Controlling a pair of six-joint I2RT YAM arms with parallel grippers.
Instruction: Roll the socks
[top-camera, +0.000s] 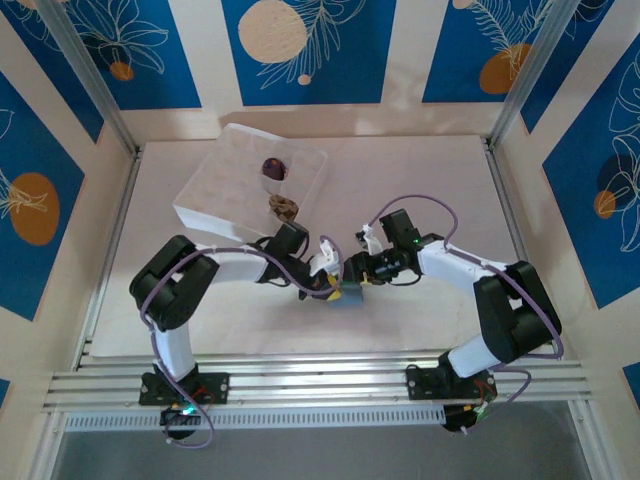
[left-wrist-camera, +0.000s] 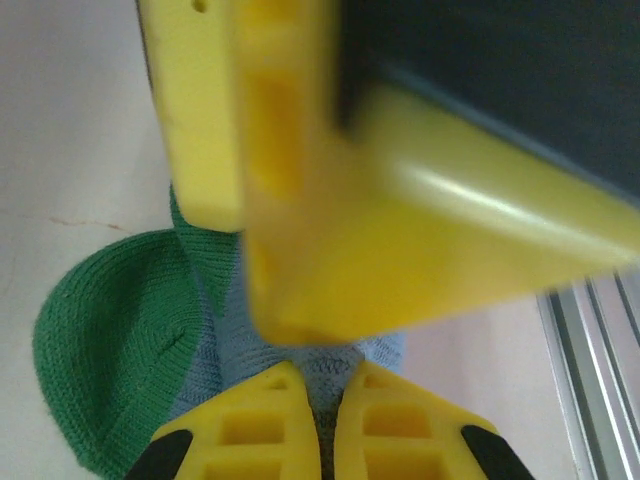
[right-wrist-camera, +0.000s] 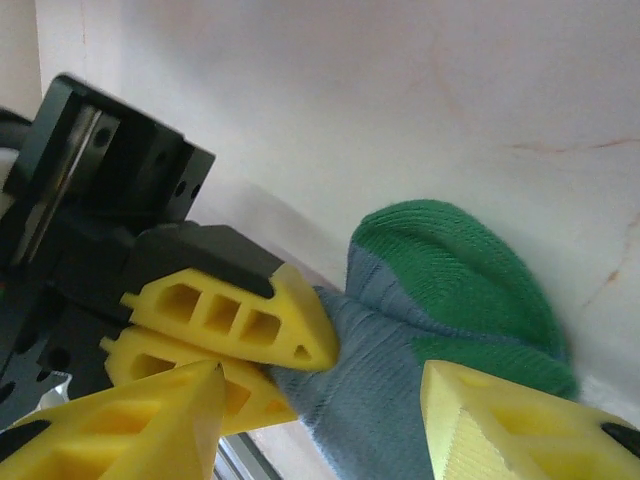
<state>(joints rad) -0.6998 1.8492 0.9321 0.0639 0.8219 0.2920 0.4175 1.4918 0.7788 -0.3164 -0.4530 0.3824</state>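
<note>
The blue-grey knitted sock (right-wrist-camera: 400, 400) with a green toe lies flat on the pale counter (top-camera: 430, 190), just below the middle of the top frame, between the two arms. The left pincer (left-wrist-camera: 325, 385) is clenched on it: in the right wrist view its yellow fingers come in from the left and pinch the grey edge of the fabric. The right pincer (right-wrist-camera: 320, 400) is released, one finger at the lower left and one at the lower right of its own frame, with the sock between them and nothing clamped.

The sock looks light, soft and limp. It will fold and bunch rather than hold a shape, and the ribbed knit should give the pads good friction, so slipping is less of a worry than the roll loosening. It is not fragile. The best hold seems to be across the full thickness of the folded grey part, not the thin green toe, which would just stretch.

In the upper left, a pale see-through box (top-camera: 205, 195) holds a purple bundle (top-camera: 272, 167) and a brown bundle (top-camera: 284, 207), apparently rolled socks.
</note>
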